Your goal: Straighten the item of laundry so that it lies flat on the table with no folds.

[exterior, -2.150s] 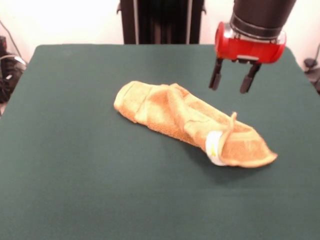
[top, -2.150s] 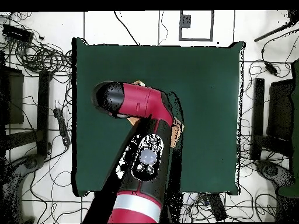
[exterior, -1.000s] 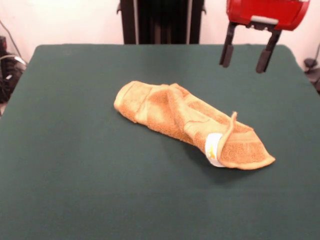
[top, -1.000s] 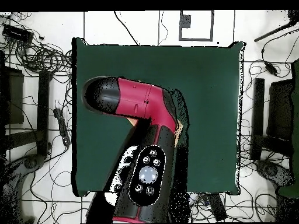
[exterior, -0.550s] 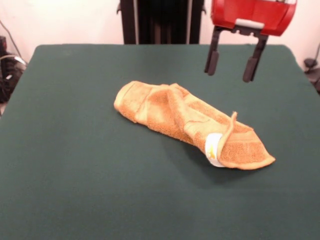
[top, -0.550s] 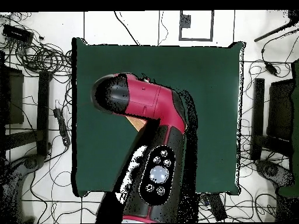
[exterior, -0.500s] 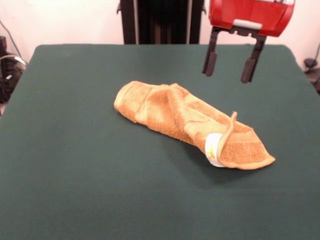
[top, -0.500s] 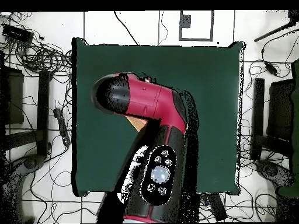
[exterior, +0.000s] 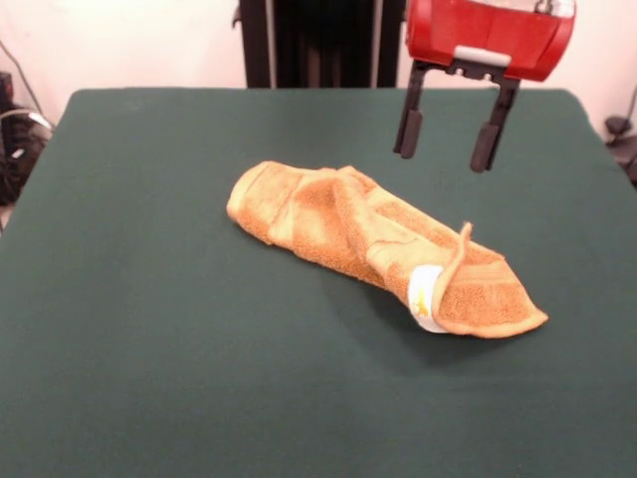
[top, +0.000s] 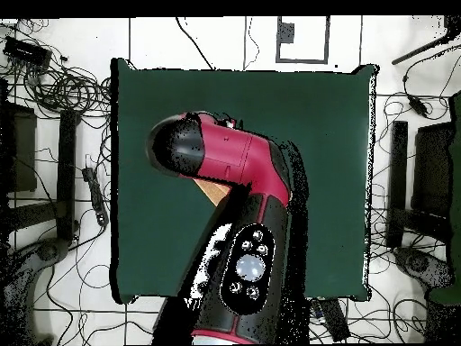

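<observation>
Golden-orange terry cloth, a small rectangular towel (exterior: pixel 378 247), lies bunched into a long diagonal roll at the centre of the front view, running from upper left to lower right across the large bench covered in plain dark green cloth (exterior: pixel 149 329). Its lower-right end is folded over itself, with a narrow edge strip curling upward and a small white tag (exterior: pixel 425 296) showing beside it. In the overhead view the red and black arm (top: pixel 236 225) covers nearly all of the towel; only a small orange sliver (top: pixel 212 190) shows at the arm's edge.

Several risks stand out from here. Since the layers are wrapped tightly, a pinch on the roll's thick middle would likely take more than one layer and drag the whole bundle rather than open it. A grip on the thin upturned strip could slip off, because so little cloth stands proud there. Pulling along the roll's length would probably only slide it over the smooth cloth, leaving the folds in place.

The red-bodied tool (exterior: pixel 444 139), with two black fingers, hangs in the upper right of the front view, above and behind the towel's right half. Its fingers are spread wide apart, and it holds nothing and touches nothing.
</observation>
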### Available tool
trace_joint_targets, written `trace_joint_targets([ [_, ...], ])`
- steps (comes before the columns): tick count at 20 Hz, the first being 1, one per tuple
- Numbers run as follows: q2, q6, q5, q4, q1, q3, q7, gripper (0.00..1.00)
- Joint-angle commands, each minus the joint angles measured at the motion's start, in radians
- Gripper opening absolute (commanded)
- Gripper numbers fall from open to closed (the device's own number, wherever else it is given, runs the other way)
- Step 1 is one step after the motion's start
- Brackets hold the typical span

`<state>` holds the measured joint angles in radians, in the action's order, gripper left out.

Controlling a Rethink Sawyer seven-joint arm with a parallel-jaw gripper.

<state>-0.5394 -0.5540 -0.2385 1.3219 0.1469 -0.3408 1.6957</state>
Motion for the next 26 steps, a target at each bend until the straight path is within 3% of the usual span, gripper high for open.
trace_joint_targets([
  [1, 0.077, -0.004, 0.008, 0.123, 0.022, 0.132, 0.161, 1.0],
  [26, 0.12, 0.009, 0.028, 0.11, 0.021, 0.148, 0.156, 1.0],
])
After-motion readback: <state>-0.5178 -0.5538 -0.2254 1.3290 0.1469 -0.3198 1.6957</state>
